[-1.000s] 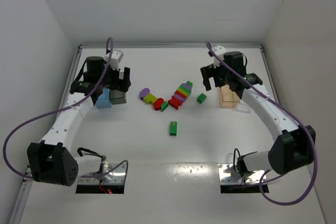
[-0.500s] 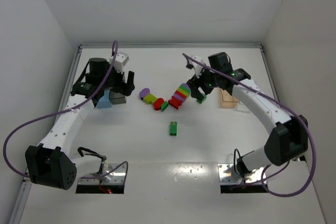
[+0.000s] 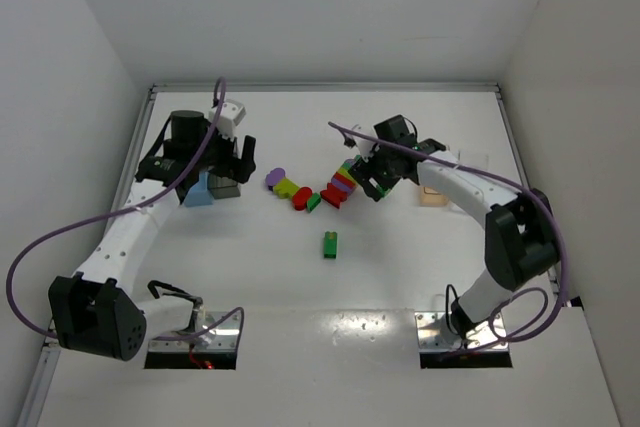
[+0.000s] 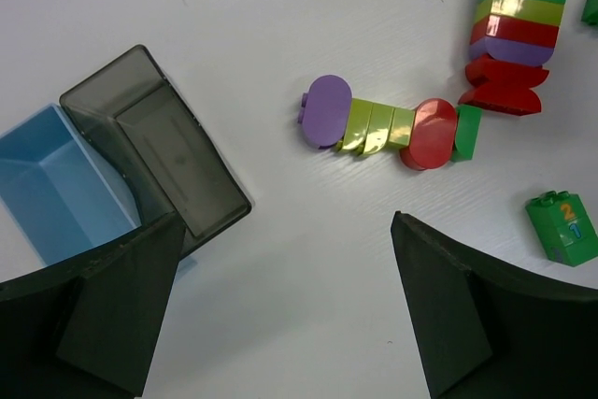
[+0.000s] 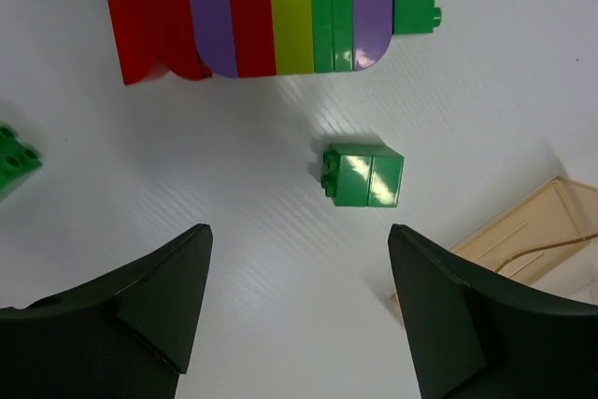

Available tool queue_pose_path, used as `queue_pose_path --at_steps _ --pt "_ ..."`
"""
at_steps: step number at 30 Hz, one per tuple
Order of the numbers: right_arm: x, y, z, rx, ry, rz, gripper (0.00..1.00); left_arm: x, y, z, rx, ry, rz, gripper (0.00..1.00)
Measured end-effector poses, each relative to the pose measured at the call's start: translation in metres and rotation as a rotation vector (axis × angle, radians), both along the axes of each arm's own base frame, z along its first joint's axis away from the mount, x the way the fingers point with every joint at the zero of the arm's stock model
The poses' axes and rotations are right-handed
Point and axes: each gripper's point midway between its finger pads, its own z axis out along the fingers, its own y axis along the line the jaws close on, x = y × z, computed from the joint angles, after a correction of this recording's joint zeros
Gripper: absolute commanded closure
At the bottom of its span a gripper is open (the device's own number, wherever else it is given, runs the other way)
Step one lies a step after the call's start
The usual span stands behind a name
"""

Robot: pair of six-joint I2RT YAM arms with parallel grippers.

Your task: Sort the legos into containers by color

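My right gripper point(image 3: 378, 181) point(image 5: 299, 231) hangs open over a small green lego point(image 5: 364, 175), which lies on the table just ahead of its fingertips, untouched. The top view partly hides that lego under the gripper. The rainbow-striped cluster point(image 3: 344, 180) point(image 5: 280, 11) lies just beyond it. A row of purple, yellow, red and green legos point(image 3: 291, 188) point(image 4: 388, 123) sits mid-table, and another green lego point(image 3: 329, 244) point(image 4: 562, 226) lies nearer. My left gripper point(image 3: 236, 160) point(image 4: 285, 231) is open and empty beside the dark grey container point(image 4: 159, 151) and the light blue container point(image 3: 198, 192) point(image 4: 56, 184).
The peach-orange container point(image 3: 433, 193) point(image 5: 533, 231) stands right of my right gripper, close to its right finger. White walls close the table at the back and on both sides. A purple cable loops from each arm.
My right arm has swung left from the peach container to above the green lego by the rainbow cluster, and its jaws have narrowed somewhat. The left arm has barely moved.
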Motion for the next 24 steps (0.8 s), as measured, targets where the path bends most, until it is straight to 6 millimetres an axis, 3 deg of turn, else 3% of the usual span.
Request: queue_pose_path --at_steps 3,6,8,10,16,24 --pt "-0.005 -0.008 -0.013 -0.035 -0.028 0.106 0.22 0.000 0.000 0.000 0.006 -0.002 -0.006 0.00" --pt "-0.032 -0.024 -0.026 -0.082 -0.047 0.289 0.22 0.000 0.000 -0.001 0.013 -0.003 -0.018 0.00" --pt "-0.046 -0.034 -0.027 -0.114 -0.040 0.418 0.22 0.001 -0.001 -0.003 0.019 0.001 -0.024 0.00" --pt "-0.046 -0.037 -0.025 -0.126 -0.048 0.516 0.22 0.002 -0.001 -0.008 0.023 0.014 -0.027 0.00" --pt "-0.024 -0.053 -0.022 -0.136 -0.051 0.718 0.22 0.012 -0.003 -0.016 0.031 0.049 -0.030 0.00" --pt "0.022 -0.069 -0.028 -0.113 -0.030 0.914 0.22 0.027 -0.005 -0.022 0.037 0.073 -0.028 0.00"
